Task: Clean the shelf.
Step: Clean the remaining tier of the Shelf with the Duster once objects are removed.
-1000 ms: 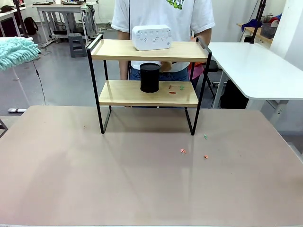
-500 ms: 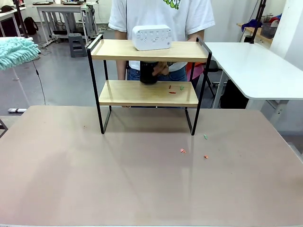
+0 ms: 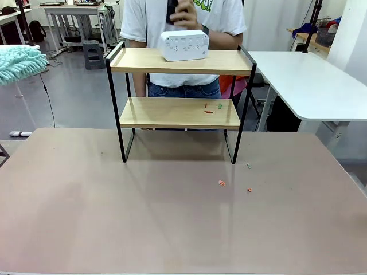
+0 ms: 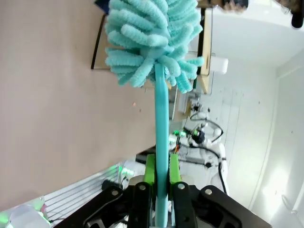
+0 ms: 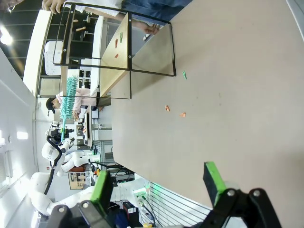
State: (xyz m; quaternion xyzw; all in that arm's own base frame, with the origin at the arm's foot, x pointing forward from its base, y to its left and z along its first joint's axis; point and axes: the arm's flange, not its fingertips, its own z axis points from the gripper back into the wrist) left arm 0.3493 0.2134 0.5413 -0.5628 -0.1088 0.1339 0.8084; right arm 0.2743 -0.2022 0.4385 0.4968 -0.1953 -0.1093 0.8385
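Left end effector (image 4: 161,167) clamps duster (image 4: 151,42); right end effector (image 5: 157,183) gapes.

Room: smooth grey floor (image 3: 74,97) across the upper left of the front view. Metal-framed workbench (image 3: 74,14) at far upper left, with a small grey step stool (image 3: 92,54) in front of it. Thin black cable (image 3: 48,97) hangs down at left. White table (image 3: 309,80) at right, with a cluttered wooden bench (image 3: 312,39) behind it. White wall (image 3: 275,23) beyond. Foreground: matte pinkish-brown tabletop (image 3: 172,217) under even light, showing soft reflections.
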